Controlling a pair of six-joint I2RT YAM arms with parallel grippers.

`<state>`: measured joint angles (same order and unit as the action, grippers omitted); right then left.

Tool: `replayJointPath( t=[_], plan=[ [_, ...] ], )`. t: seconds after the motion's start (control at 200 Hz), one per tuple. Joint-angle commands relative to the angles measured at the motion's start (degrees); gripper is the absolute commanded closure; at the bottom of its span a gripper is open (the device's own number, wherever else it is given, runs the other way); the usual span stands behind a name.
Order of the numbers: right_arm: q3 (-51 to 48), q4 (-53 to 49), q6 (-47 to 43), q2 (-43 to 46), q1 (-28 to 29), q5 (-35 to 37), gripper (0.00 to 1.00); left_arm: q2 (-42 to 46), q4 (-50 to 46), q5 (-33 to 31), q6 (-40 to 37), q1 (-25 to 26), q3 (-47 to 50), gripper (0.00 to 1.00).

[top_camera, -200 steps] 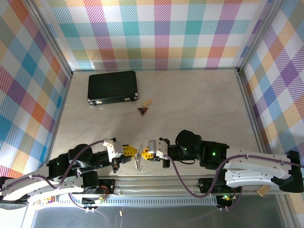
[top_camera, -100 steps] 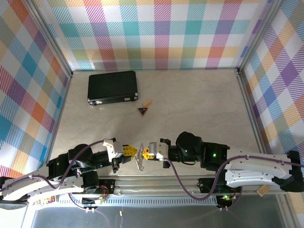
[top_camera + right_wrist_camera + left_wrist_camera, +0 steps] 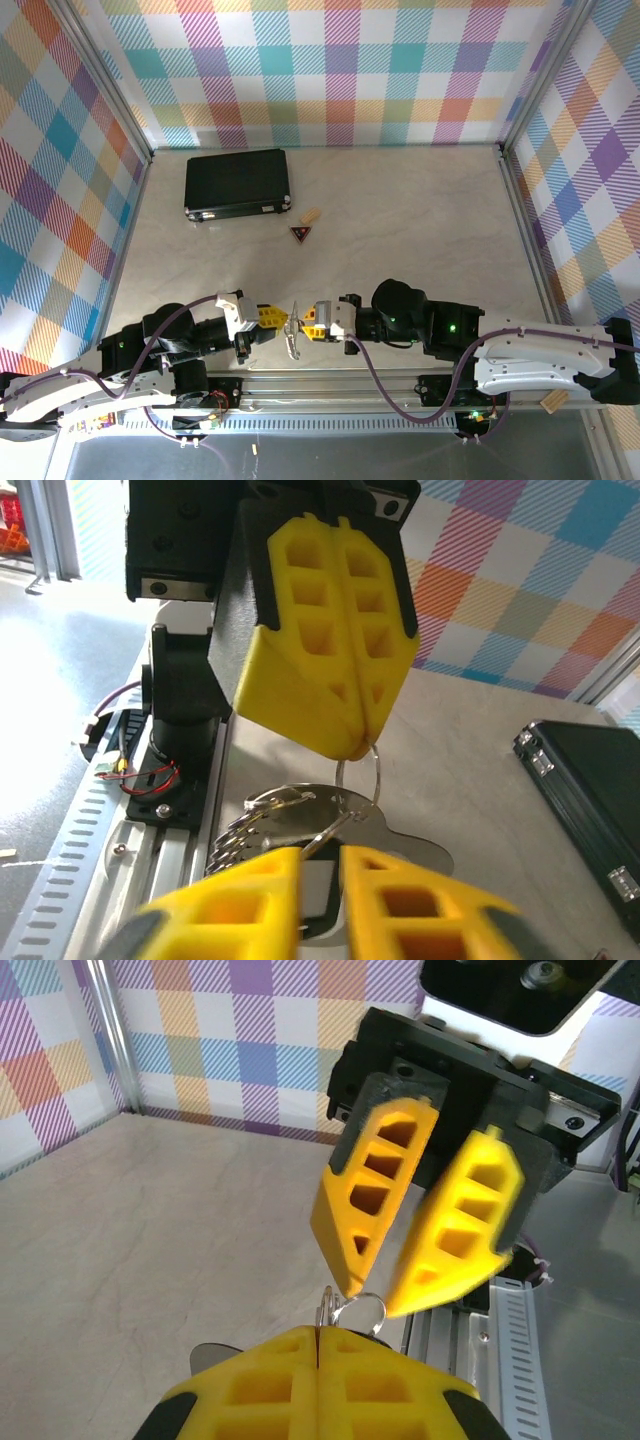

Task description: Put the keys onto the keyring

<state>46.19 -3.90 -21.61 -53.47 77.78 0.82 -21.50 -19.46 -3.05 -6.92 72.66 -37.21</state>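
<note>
slippage is the main worry. the keyring [image 3: 340, 776] is a thin loop of smooth, bright wire, and the left gripper [image 3: 355, 748] has its yellow fingers pressed flat together on the loop's upper arc, so the hold rests on very little metal. a sideways tug from the other arm could roll the wire out of that pinch. it could also twist the loop so that its opening turns away from the keys [image 3: 290, 820].

the keys sit just below the ring, over the near edge of the table [image 3: 420, 220] between the two arms. they are a pale silver-grey bunch of flat, hard blades with toothed edges and rounded bows, overlapping one another. whether any blade is already threaded onto the wire i cannot tell.

the right gripper [image 3: 320, 865] has its jaws narrow, with metal showing in the slim gap. i cannot tell whether it truly bites on the bunch or merely flanks it. if it only flanks it, the bunch could swing aside or drop onto the slotted aluminium rail [image 3: 70, 880] beneath.

both pairs of fingers are wedge-shaped hard plastic with open cells, broad and blunt against such fine wire, so a small misalignment could jam blade against ring.

the black case [image 3: 237, 183] and the dark-red triangular trinket [image 3: 300, 234] lie well apart from all this.
</note>
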Motion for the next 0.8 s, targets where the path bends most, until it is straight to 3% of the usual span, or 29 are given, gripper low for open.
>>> replayJointPath(
  t=[0.0,0.155,0.34,0.425,0.565,0.795],
  plan=[
    [-1.2,1.2,1.5,2.1,0.5,-0.9,0.66,0.9,1.8,-1.0,-0.1,0.2,0.1,1.00],
    [-2.1,2.1,5.1,5.3,0.5,0.3,0.55,1.3,2.4,-1.6,-0.1,0.1,0.2,1.00],
    [0.2,0.0,12.3,6.3,-2.0,2.2,0.58,1.7,7.0,-1.8,-0.2,0.1,1.2,1.00],
    [0.7,-0.2,18.7,7.0,-7.0,-2.7,0.60,1.6,10.1,-1.3,-0.3,0.1,2.1,1.00],
    [1.2,1.9,27.3,7.0,-16.3,-16.6,0.60,1.5,16.4,-0.8,0.1,0.1,4.2,1.00],
    [4.3,1.1,28.1,4.1,-18.0,-25.7,0.58,1.4,23.4,-1.2,0.6,0.0,6.2,1.00]
  ],
)
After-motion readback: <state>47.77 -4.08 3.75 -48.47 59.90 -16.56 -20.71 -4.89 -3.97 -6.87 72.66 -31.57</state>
